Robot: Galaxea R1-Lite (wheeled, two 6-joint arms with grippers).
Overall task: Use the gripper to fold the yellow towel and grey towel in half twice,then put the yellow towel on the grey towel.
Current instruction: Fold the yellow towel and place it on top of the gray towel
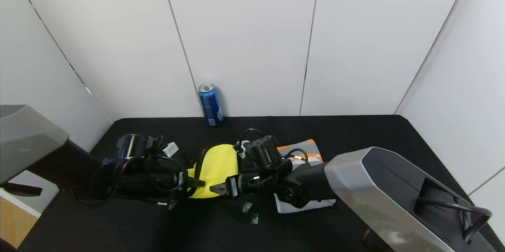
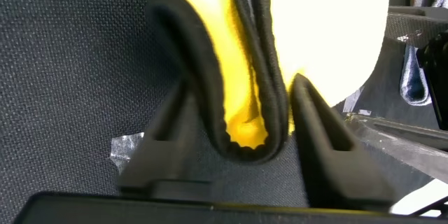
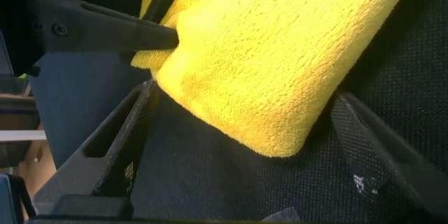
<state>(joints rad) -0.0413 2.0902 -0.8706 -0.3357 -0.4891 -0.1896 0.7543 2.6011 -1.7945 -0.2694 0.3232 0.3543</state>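
Note:
The yellow towel (image 1: 216,165) lies folded on the black table (image 1: 367,133), left of centre. My left gripper (image 1: 197,183) is at its near edge and is closing on the black-edged corner, which shows bunched between the fingers in the left wrist view (image 2: 241,80). My right gripper (image 1: 216,189) is open just beside it, its fingers wide on either side of the towel's folded corner (image 3: 273,63) without pinching it. The grey towel (image 1: 309,153), folded with orange marks at its far edge, lies to the right, mostly hidden under my right arm.
A blue can (image 1: 210,104) stands at the table's back edge against the white wall. Two small bits of clear tape (image 1: 247,206) lie on the table near the front of the grey towel. White walls close in the back and right sides.

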